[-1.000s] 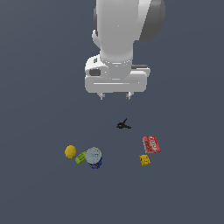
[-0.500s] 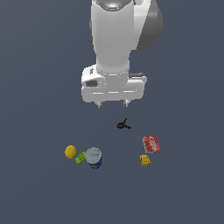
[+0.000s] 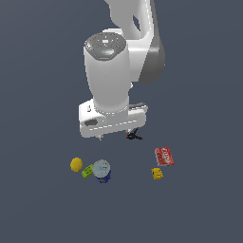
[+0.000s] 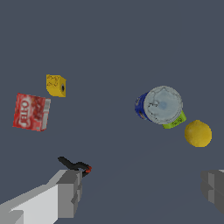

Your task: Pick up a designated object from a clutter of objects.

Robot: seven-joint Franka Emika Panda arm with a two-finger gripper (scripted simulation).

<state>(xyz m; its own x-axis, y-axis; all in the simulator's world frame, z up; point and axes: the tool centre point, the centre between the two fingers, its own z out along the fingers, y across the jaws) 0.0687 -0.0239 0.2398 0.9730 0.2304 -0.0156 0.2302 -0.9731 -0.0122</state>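
**Open claw above the clutter, can not yet held**

The gripper (image 4: 140, 192) hangs with its jaws spread wide and nothing between them; in the wrist view both grey fingers (image 4: 70, 192) show with bare floor in the gap. The blue can (image 3: 102, 171) stands upright on the dark floor (image 3: 204, 204), below and ahead of the claw, apart from it. The green block (image 3: 88, 171) touches the can's side, and the yellow ball (image 3: 76, 164) sits just beyond the block. The black-red clamp (image 4: 76, 165) lies close by one fingertip. The red packet (image 3: 164, 156) and small yellow box (image 3: 157, 173) lie near each other, well apart from the can.
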